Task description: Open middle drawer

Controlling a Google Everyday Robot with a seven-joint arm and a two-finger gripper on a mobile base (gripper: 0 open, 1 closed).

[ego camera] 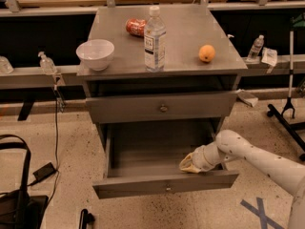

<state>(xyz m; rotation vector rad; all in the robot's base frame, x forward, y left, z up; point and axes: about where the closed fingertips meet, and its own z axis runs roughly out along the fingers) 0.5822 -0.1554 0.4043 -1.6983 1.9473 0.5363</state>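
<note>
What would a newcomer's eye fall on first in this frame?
The wide grey metal middle drawer stands pulled far out of the grey metal cabinet. The robot's white arm reaches in from the right, with its gripper low inside the drawer, near the right front corner. On the cabinet top stand a clear plastic water bottle in the middle, a white round bowl at the left and a small orange fruit at the right.

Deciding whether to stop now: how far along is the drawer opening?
Done: the wide grey metal middle drawer stands pulled well out, its inside showing. In hand: the robot's hand sits inside it near the right front. Left: probably only withdrawing the hand.
</note>
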